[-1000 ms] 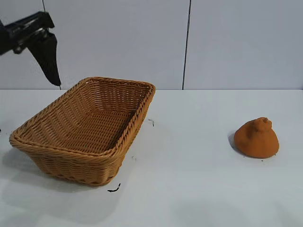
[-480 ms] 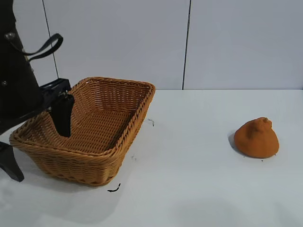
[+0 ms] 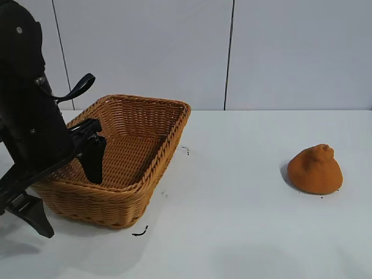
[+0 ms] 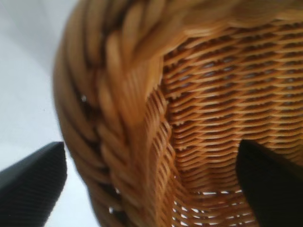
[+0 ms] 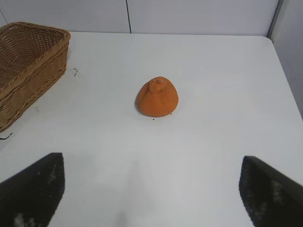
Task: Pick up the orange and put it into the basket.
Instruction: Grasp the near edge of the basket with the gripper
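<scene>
Tan-brown woven wicker basket (image 3: 142, 125) with braided rim, matte dull-orange orange (image 3: 315, 170), white table (image 3: 244, 232), black left gripper (image 3: 70, 186)

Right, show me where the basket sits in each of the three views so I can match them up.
Exterior view: the basket is at the left, with the left gripper astride its near-left rim.
Left wrist view: its braided rim fills the picture, close up between the fingers.
Right wrist view: only its corner shows, at the upper left.
Shared landmark: the white table, which also shows in the other two views.
</scene>
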